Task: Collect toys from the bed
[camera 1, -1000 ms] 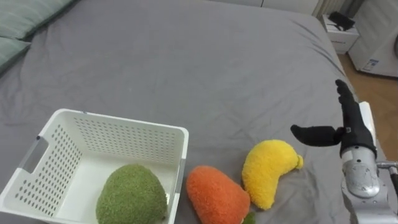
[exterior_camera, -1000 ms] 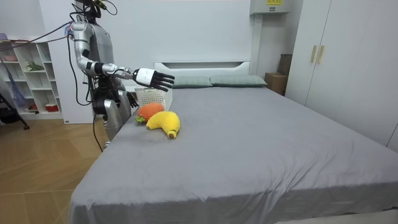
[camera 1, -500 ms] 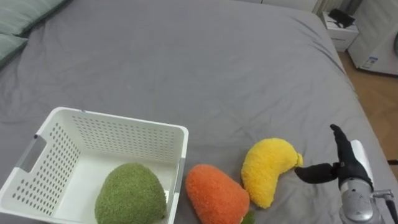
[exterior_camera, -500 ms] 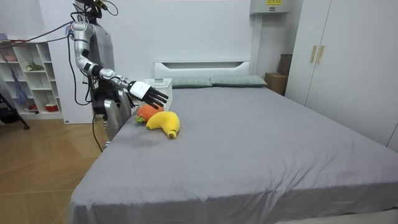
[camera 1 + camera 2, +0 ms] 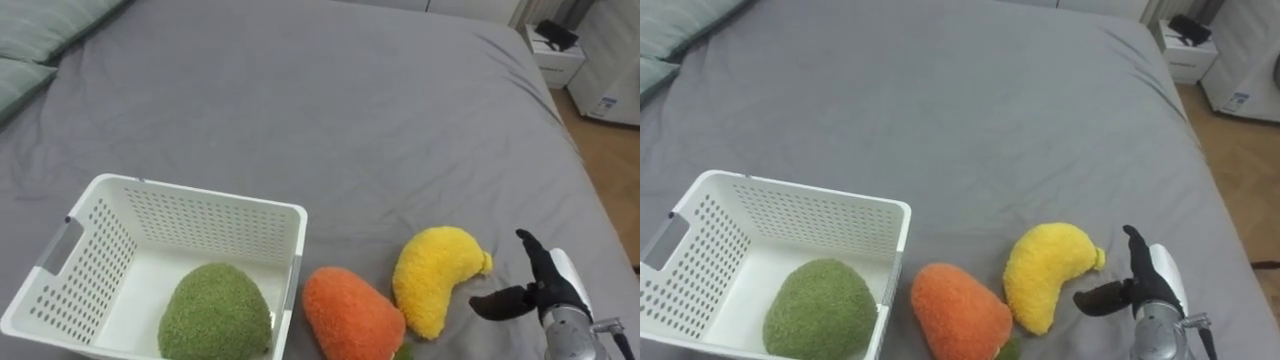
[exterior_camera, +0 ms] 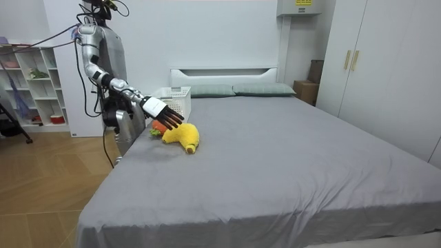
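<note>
The right hand point(image 5: 548, 292), spread open and empty just beside the yellow banana plush point(image 5: 435, 275) near the bed's point(image 5: 350, 120) near edge, should close round its thick middle.

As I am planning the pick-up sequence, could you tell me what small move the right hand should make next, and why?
Probably ease the open right hand leftward onto the yellow banana-shaped plush toy and close on it: the hand sits beside it holding nothing, and the toy lies on the grey bed outside the white perforated basket.
</note>
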Controlling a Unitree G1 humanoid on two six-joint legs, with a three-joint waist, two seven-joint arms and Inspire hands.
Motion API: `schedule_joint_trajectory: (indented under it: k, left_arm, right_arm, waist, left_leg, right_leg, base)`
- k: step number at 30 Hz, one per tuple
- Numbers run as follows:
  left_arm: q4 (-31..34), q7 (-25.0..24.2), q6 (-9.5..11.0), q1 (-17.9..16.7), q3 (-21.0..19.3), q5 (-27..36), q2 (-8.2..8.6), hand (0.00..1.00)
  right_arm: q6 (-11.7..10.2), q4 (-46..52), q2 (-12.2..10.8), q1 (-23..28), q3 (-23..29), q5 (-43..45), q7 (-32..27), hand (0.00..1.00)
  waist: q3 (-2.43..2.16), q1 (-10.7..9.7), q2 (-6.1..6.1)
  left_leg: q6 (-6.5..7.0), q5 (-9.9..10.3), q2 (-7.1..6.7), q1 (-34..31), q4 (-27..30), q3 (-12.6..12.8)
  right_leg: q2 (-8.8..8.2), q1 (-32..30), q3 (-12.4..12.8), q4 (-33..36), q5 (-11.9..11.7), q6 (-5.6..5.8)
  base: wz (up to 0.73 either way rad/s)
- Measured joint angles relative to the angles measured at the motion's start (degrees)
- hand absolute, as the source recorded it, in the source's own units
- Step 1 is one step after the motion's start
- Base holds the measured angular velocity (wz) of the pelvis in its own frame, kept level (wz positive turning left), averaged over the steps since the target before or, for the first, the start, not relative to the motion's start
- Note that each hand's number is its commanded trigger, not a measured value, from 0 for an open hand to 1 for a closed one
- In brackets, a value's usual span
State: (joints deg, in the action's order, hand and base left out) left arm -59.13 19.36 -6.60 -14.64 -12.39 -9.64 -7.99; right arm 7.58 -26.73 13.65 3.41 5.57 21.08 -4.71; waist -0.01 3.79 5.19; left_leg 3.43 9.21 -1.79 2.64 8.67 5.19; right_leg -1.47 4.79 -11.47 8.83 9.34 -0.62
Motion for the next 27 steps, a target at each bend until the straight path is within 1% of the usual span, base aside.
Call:
schedule_joint_trajectory:
  k: [1,2,4,5,6,9,12,17,21,25,26,27]
  left_arm:
    - [-0.03,-0.07,0.04,0.00,-0.04,0.00,-0.04,0.00]
    - [-0.14,-0.31,0.14,0.02,-0.06,0.00,-0.09,0.00]
    - [-0.49,-0.97,0.29,-0.09,-0.12,-0.04,-0.10,0.00]
    - [-0.63,-1.36,0.31,-0.28,-0.12,-0.04,-0.07,0.00]
    - [-0.66,-1.48,0.31,-0.49,-0.12,-0.03,-0.07,0.00]
    - [-0.67,-1.47,0.29,-1.05,-0.10,-0.03,-0.10,0.00]
    - [-0.66,-1.47,0.28,-1.40,-0.11,-0.04,-0.16,0.00]
    - [-0.66,-1.67,0.19,-1.88,-0.12,-0.04,-0.21,0.00]
    - [-0.66,-2.46,-0.52,-1.88,-0.79,-0.10,-0.19,0.00]
    - [-0.48,-2.46,-0.70,-1.47,-0.83,-0.07,-0.55,0.00]
    - [-0.47,-2.46,-0.96,-1.20,-0.83,-0.08,-0.58,0.00]
    - [-0.48,-2.51,-1.08,-1.04,-0.84,-0.21,-0.60,0.00]
  right_arm:
    - [0.00,0.00,0.00,-0.02,-0.08,0.00,0.02,0.00]
    - [-0.01,0.00,0.00,-0.08,-0.32,0.00,0.03,0.00]
    - [-0.12,0.01,0.00,-0.28,-1.04,0.32,0.24,0.00]
    - [-0.25,0.03,0.01,-0.52,-1.85,1.85,0.30,0.00]
    - [-0.40,0.03,0.00,-0.81,-2.66,2.67,0.32,0.00]
    - [-0.55,0.03,0.01,-1.79,-4.52,4.28,0.32,0.00]
    - [-0.64,0.03,0.02,-2.60,-5.42,4.45,0.31,0.00]
    - [-0.63,0.03,0.03,-2.67,-5.54,4.45,0.31,0.00]
    - [-0.56,-0.23,0.03,-3.11,-5.55,4.54,0.05,0.00]
    - [-0.19,-4.06,0.23,-4.53,-5.98,4.44,-1.08,0.00]
    - [0.12,-4.95,0.42,-4.91,-6.67,4.45,-1.07,0.00]
    - [0.05,-5.87,0.42,-5.24,-6.94,4.52,-1.04,0.00]
  waist:
    - [0.00,0.34,0.12]
    - [0.01,1.13,0.42]
    - [0.00,1.74,0.83]
    - [0.08,2.49,0.98]
    - [0.16,2.80,1.19]
    - [0.29,3.01,1.47]
    - [0.31,3.02,1.43]
    - [0.34,3.03,1.35]
    - [0.35,3.40,1.36]
    - [0.40,4.22,1.73]
    - [0.33,4.35,1.84]
    - [0.40,4.47,1.91]
  left_leg:
    - [0.00,0.00,0.00,0.00,0.01,0.00]
    - [0.00,0.00,0.00,0.04,0.00,0.00]
    - [-0.01,0.00,0.00,0.03,0.00,-0.06]
    - [-0.01,0.00,0.00,0.03,0.00,-0.07]
    - [-0.01,0.00,-0.05,-0.07,0.01,-0.39]
    - [-0.01,0.00,-0.13,-0.20,0.13,-1.01]
    - [0.00,0.01,-0.30,-0.66,0.65,-1.87]
    - [0.02,-0.01,-0.61,-1.34,1.08,-3.22]
    - [0.07,0.00,-0.91,-1.54,1.78,-4.01]
    - [0.17,0.06,-0.95,-2.43,2.32,-4.40]
    - [0.20,0.11,-0.94,-3.15,2.77,-4.53]
    - [0.22,0.11,-0.97,-3.65,3.05,-4.76]
  right_leg:
    - [-0.01,-0.01,-0.04,0.00,0.00,0.00]
    - [0.00,0.03,-0.04,-0.07,0.01,0.00]
    - [-0.02,0.08,-0.26,-0.10,0.00,0.00]
    - [-0.02,0.08,-0.33,-0.12,0.00,0.00]
    - [-0.04,0.12,-0.77,-0.14,0.00,0.00]
    - [-0.12,0.32,-1.43,-0.19,0.01,0.01]
    - [-0.26,0.38,-2.14,-0.21,0.02,0.03]
    - [-0.42,0.57,-3.05,-0.22,0.07,0.11]
    - [-0.56,0.89,-3.50,-0.27,0.23,0.26]
    - [-0.71,0.55,-4.32,-0.24,0.23,0.26]
    - [-0.71,0.08,-4.45,-0.17,0.22,0.24]
    - [-0.70,-0.19,-4.60,-0.17,0.19,0.21]
  base:
    - [0.00]
    - [0.00]
    - [0.00]
    - [0.04]
    - [0.08]
    - [0.11]
    - [0.13]
    - [0.13]
    - [0.10]
    - [0.09]
    - [0.11]
    - [0.10]
